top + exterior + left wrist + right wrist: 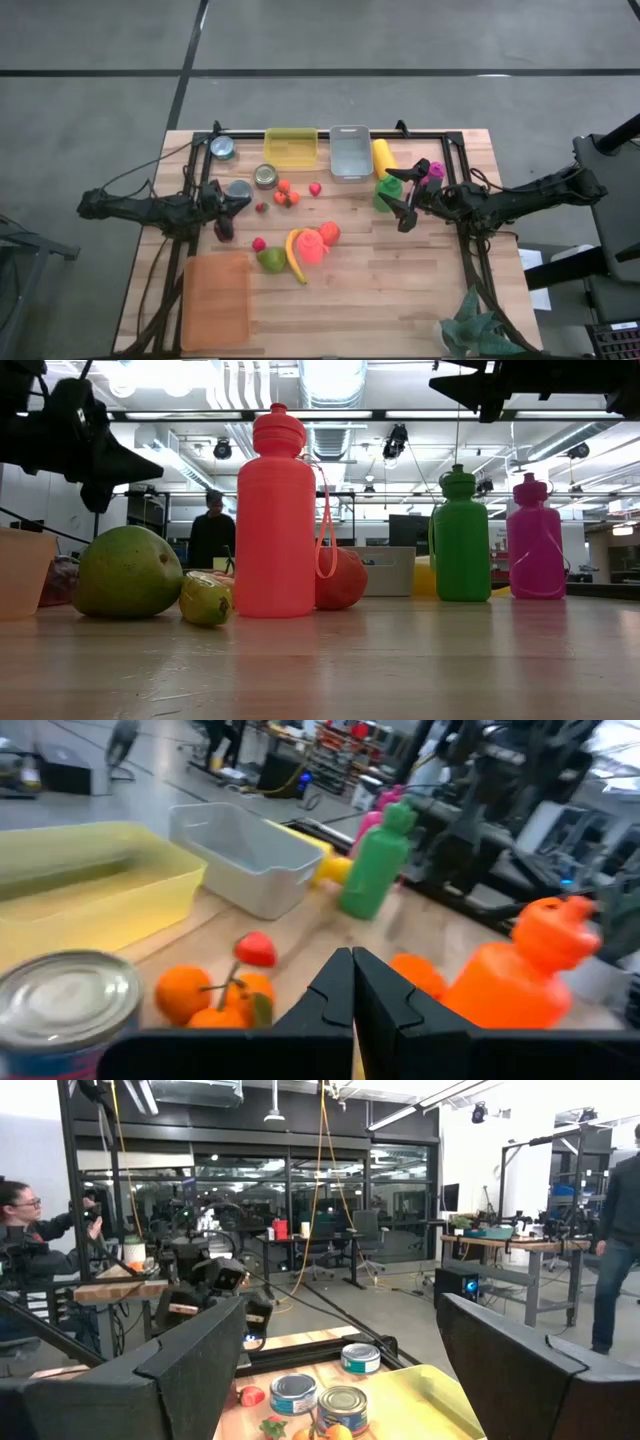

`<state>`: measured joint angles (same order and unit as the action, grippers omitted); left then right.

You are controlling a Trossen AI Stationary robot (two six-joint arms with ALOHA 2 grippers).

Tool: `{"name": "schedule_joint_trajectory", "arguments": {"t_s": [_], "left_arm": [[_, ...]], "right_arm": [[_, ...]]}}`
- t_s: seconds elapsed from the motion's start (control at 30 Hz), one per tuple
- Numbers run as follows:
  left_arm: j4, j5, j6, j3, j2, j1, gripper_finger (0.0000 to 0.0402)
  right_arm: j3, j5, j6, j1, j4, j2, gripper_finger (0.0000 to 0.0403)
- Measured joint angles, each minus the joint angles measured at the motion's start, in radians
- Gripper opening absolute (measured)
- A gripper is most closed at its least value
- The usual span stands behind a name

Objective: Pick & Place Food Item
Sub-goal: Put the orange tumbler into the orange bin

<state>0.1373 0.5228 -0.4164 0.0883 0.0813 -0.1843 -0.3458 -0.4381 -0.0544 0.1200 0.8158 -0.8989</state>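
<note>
Left gripper (238, 207) hovers with jaws closed; right gripper (400, 198) hovers with jaws spread wide.

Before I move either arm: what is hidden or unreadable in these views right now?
- Banana: low view shows only its near end, left of the coral bottle.
- Small red fruit: too small in the high view to identify.
- Can labels: cut off in the left wrist view; unreadable in the right wrist view.
</note>
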Motion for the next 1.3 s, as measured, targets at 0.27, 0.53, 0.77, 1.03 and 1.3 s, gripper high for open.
{"name": "schedule_joint_trajectory", "arguments": {"t_s": [0.27,0.53,0.77,1.03,1.3], "left_arm": [[0.101,-0.010,0.050,0.230,0.188,-0.001,0.0000],[0.316,0.000,0.006,0.535,0.605,-0.001,0.0000],[0.414,-0.021,-0.003,0.752,0.893,-0.004,0.0026],[0.435,-0.166,-0.005,0.897,1.057,-0.013,0.0162],[0.431,-0.194,-0.003,0.977,1.106,-0.079,0.0289]], "right_arm": [[0.000,0.000,0.000,0.000,-0.003,0.000,0.0328],[0.000,0.000,0.001,0.000,-0.005,0.000,0.0328],[0.000,0.000,0.001,0.000,-0.005,0.000,0.0328],[0.000,0.000,0.002,0.000,-0.005,0.000,0.0328],[0.000,0.000,0.000,0.000,-0.005,0.000,0.0328]]}}
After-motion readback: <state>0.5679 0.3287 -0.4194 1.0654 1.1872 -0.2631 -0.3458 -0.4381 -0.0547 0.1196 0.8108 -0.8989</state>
